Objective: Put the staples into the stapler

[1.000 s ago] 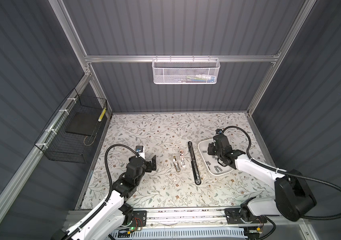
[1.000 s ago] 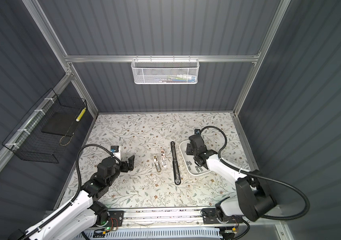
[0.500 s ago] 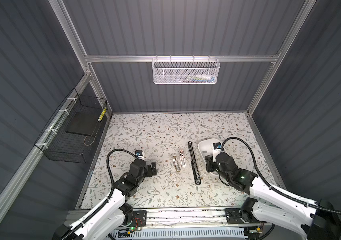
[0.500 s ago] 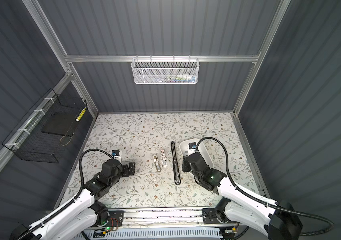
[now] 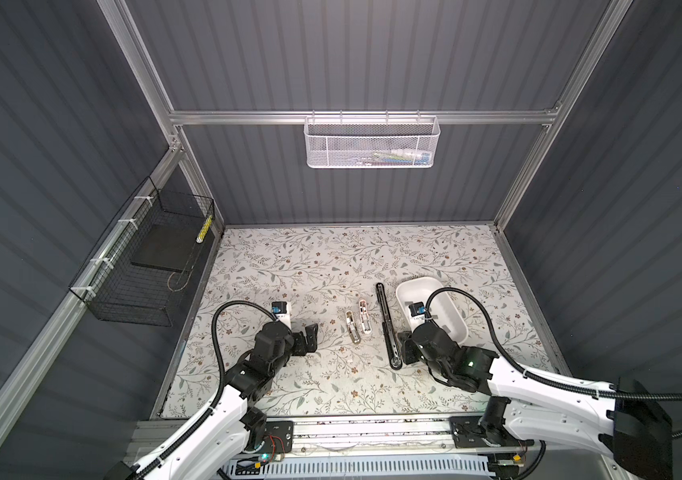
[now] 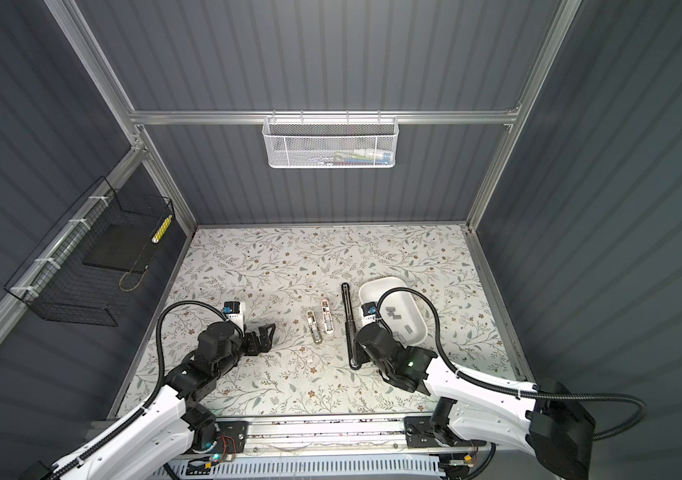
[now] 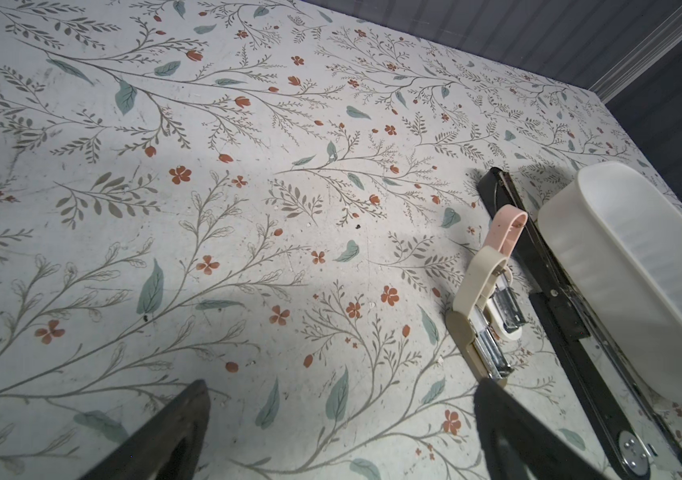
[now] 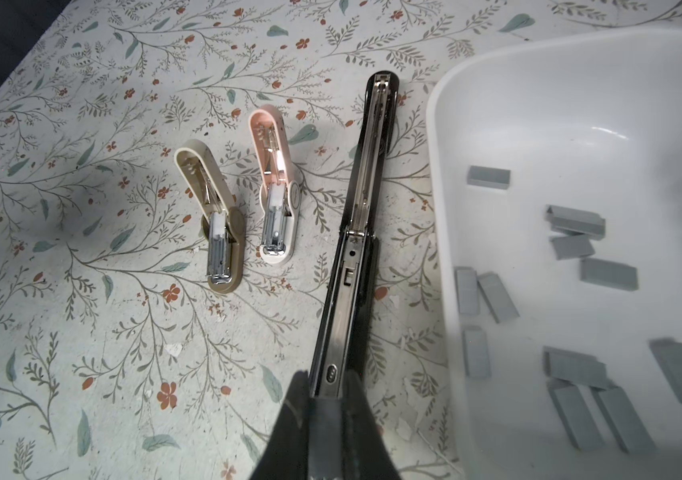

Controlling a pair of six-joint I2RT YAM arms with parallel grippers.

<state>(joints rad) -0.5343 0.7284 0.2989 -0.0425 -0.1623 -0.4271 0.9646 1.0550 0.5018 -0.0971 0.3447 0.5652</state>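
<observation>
The black stapler (image 5: 385, 320) (image 6: 348, 324) (image 8: 362, 216) lies folded out flat and long on the floral table, beside the white tray (image 5: 418, 282) (image 8: 439, 208). Several grey staples (image 8: 609, 274) (image 6: 395, 314) lie loose in the tray. My right gripper (image 8: 324, 384) (image 5: 403, 347) hangs over the stapler's near end, shut on a grey strip of staples (image 8: 326, 428). My left gripper (image 7: 341, 390) (image 5: 312, 332) stands wide open and empty, low over bare table left of the stapler (image 7: 555, 299).
Two small opened staplers, one beige (image 8: 216, 224) (image 5: 352, 328) and one pink (image 8: 274, 187) (image 5: 365, 318), lie between my grippers, left of the black one. A black wire basket (image 5: 144, 266) hangs on the left wall and a white mesh basket (image 5: 372, 143) on the back wall.
My right gripper has left the tray and come back and left to the stapler's near end. The left arm has sunk slightly toward the table.
</observation>
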